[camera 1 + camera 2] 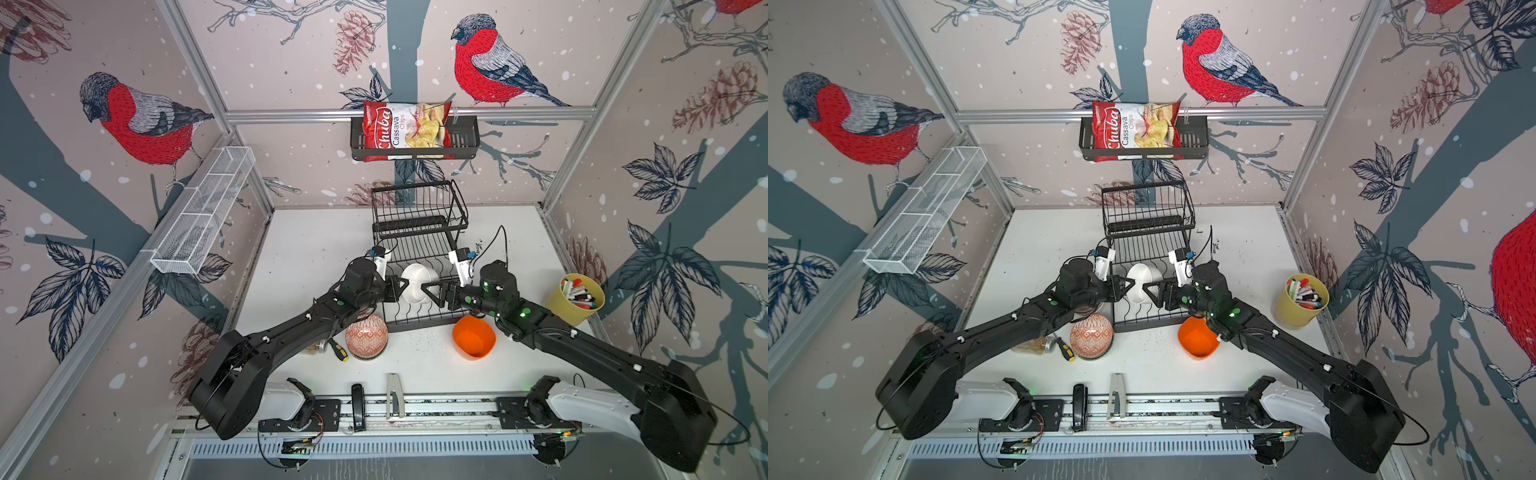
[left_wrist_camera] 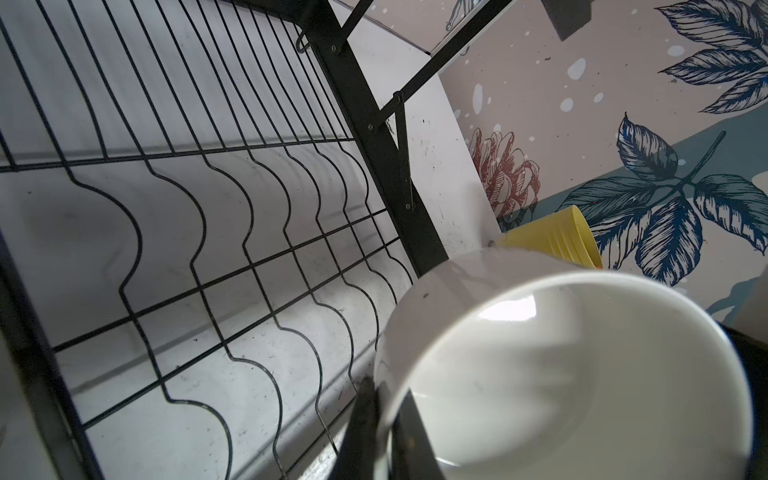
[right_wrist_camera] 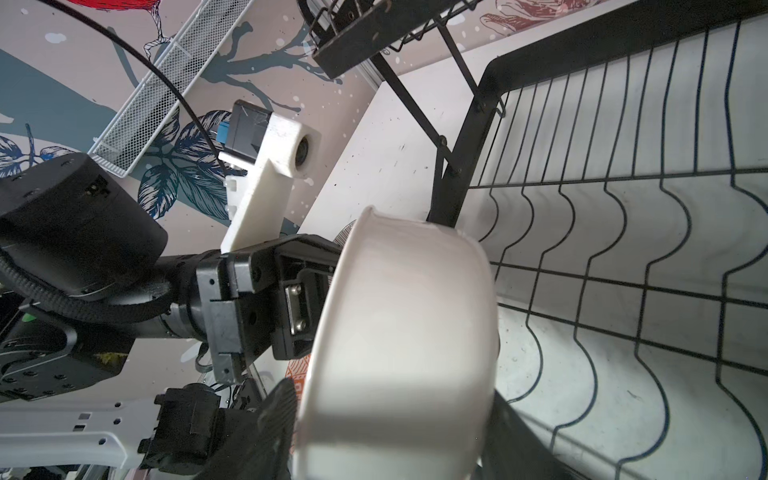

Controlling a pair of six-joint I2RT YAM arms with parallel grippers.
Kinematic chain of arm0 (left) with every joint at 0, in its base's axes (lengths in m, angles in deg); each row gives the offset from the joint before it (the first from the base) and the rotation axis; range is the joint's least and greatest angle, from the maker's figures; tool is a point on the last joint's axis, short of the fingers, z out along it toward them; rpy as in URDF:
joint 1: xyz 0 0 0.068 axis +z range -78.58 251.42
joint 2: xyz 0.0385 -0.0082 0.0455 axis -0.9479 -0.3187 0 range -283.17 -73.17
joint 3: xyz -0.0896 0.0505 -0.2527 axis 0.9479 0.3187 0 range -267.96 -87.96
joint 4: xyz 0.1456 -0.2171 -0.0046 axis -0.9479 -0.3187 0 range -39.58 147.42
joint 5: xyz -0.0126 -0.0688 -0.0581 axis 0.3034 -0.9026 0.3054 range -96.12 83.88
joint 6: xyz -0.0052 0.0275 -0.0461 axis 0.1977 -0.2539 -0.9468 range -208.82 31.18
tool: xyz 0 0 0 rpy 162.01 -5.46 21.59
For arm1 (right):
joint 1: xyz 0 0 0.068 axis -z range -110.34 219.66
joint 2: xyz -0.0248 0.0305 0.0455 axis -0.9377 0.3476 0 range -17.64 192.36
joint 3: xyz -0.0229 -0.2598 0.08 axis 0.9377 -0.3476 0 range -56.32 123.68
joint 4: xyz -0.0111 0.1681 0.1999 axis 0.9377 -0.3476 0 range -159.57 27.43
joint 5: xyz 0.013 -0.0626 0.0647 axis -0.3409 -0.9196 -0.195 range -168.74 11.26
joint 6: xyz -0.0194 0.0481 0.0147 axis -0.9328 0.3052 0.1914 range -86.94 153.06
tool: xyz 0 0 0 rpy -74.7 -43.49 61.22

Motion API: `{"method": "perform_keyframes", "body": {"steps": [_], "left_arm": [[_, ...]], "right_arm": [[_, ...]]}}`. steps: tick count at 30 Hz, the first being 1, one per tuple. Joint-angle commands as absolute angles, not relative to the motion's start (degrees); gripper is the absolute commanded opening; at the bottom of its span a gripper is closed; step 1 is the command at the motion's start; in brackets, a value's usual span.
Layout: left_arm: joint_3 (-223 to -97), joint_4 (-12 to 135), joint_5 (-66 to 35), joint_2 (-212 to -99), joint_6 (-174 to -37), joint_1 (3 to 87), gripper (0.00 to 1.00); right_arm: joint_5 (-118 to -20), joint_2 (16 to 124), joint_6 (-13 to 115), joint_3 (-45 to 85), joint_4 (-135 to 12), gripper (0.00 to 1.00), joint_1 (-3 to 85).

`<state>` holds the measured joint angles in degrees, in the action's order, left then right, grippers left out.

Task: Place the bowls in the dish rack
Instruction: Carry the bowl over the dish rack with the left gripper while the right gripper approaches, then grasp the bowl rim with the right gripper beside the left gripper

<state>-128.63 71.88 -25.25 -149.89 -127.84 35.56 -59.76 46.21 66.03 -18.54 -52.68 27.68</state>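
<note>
The white bowl (image 1: pixel 417 283) is tilted on edge over the lower tray of the dish rack (image 1: pixel 419 249). The left gripper (image 2: pixel 386 419) pinches its rim. The right gripper (image 3: pixel 395 419) straddles the bowl with its jaws apart; whether they press it is hidden. On the surface (image 1: pixel 415 365) sit an orange bowl (image 1: pixel 473 336) and a patterned bowl (image 1: pixel 368 336), which the left arm partly covers.
</note>
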Motion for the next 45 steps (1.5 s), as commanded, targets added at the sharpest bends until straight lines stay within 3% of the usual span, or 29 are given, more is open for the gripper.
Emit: {"method": "perform_keyframes", "body": {"steps": [1,8,26,45], "left_arm": [[-128.57,77.39,-26.01,-149.48,-128.19,35.79,0.00],[-128.33,77.87,-26.48,-149.77,-128.46,35.83,0.00],[-128.56,77.97,-26.96,-150.52,-128.73,35.93,0.00],[-129.64,75.00,-25.14,-150.40,-127.66,35.84,0.14]], "right_arm": [[-58.71,46.40,66.66,-18.53,-49.31,0.62,27.36],[-58.71,46.99,66.73,-18.00,-49.30,0.52,27.12],[-62.41,48.10,65.43,-16.59,-50.71,0.40,25.94],[-66.32,47.66,64.26,-16.68,-51.96,0.34,25.54]]}}
